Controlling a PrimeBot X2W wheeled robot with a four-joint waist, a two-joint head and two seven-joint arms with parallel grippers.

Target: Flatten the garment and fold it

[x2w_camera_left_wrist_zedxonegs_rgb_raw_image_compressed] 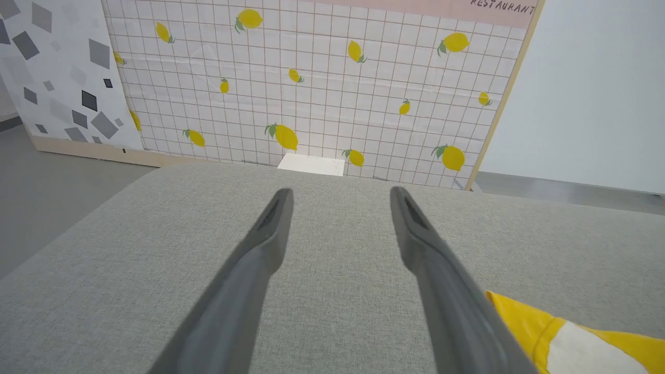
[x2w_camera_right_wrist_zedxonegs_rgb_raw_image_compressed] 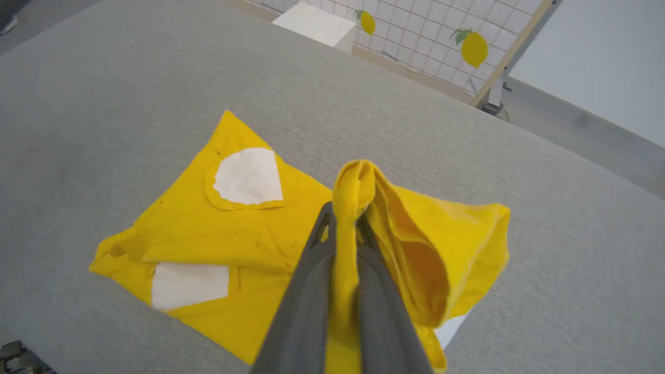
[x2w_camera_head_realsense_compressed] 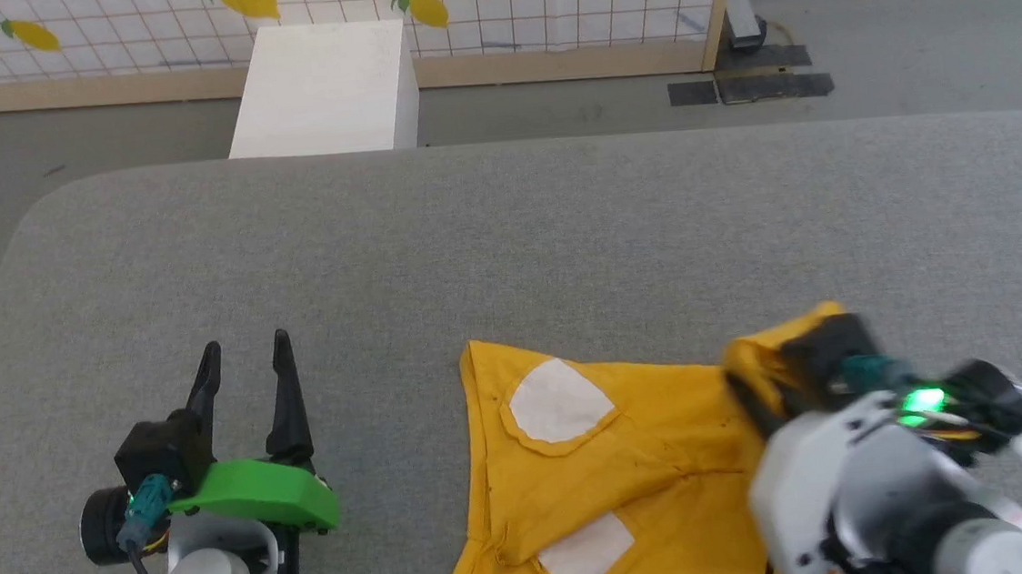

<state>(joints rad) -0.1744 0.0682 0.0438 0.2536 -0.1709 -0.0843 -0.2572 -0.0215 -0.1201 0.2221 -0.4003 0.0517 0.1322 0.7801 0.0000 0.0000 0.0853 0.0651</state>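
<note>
The garment (x2w_camera_head_realsense_compressed: pixel 634 460) is bright yellow cloth with white patches, lying on the grey surface at the lower middle of the head view. My right gripper (x2w_camera_right_wrist_zedxonegs_rgb_raw_image_compressed: pixel 344 221) is shut on a bunched fold of the garment (x2w_camera_right_wrist_zedxonegs_rgb_raw_image_compressed: pixel 244 234), lifting its right part above the flat rest. In the head view the right gripper (x2w_camera_head_realsense_compressed: pixel 756 386) sits at the garment's right end, blurred. My left gripper (x2w_camera_head_realsense_compressed: pixel 245 355) stands open over bare surface, well left of the cloth. In the left wrist view the left gripper (x2w_camera_left_wrist_zedxonegs_rgb_raw_image_compressed: pixel 340 197) holds nothing, and a corner of the garment (x2w_camera_left_wrist_zedxonegs_rgb_raw_image_compressed: pixel 582 337) lies at its lower right.
The grey padded surface (x2w_camera_head_realsense_compressed: pixel 507 233) spreads wide around the cloth, with its rounded far-left corner and far edge in view. Beyond it stand a white box (x2w_camera_head_realsense_compressed: pixel 322 87) and a tiled lemon-print wall panel (x2w_camera_head_realsense_compressed: pixel 489 6) on the floor.
</note>
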